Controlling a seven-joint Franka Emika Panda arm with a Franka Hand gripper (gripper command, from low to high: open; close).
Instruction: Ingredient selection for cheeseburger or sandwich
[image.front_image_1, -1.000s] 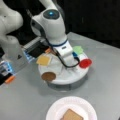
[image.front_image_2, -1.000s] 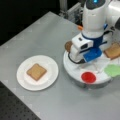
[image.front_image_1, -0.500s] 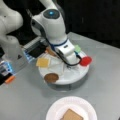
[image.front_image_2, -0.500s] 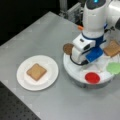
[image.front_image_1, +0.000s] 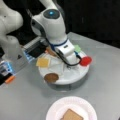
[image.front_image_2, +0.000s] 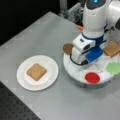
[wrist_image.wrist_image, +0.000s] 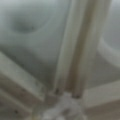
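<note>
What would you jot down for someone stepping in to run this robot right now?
Gripper: down on the middle of the round white tray, hidden by the wrist housing.
On the tray: brown patty, cheese square, red disc, green leaf piece, one toast square.
Done: one toast square lies on the white plate.
Left: patty and cheese are not yet on it.
</note>
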